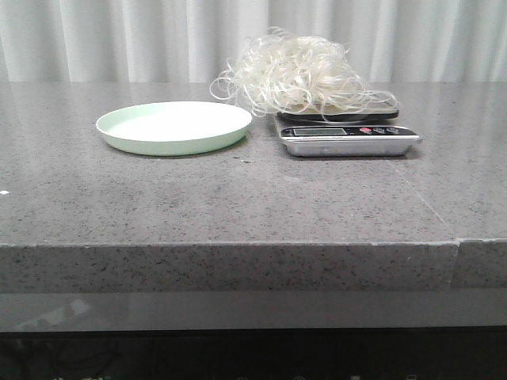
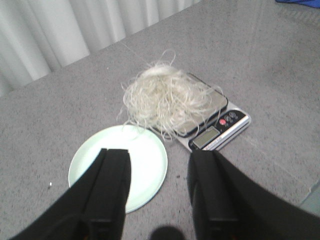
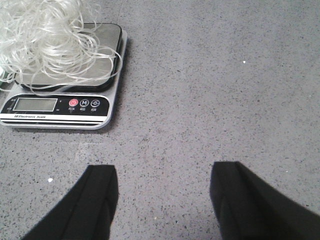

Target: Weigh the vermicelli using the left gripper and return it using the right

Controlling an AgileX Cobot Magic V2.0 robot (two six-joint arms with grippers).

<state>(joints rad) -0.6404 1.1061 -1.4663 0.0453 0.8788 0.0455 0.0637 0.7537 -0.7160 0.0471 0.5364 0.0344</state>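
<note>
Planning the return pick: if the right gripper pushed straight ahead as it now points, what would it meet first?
Likely just bare table: the right gripper is open and aimed past the scale, which lies off to one side with the vermicelli. Depth is uncertain.

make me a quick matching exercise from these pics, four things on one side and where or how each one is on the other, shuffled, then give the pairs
Things:
1. vermicelli
2. pale green plate
3. scale
4. left claw

Places or states:
A. empty, on the table to the left of the scale
B. open, holding nothing, above the near edge of the plate
C. heaped on the weighing platform
D. on the stone table, display facing the robot

Pairs: 1-C, 2-A, 3-D, 4-B
</note>
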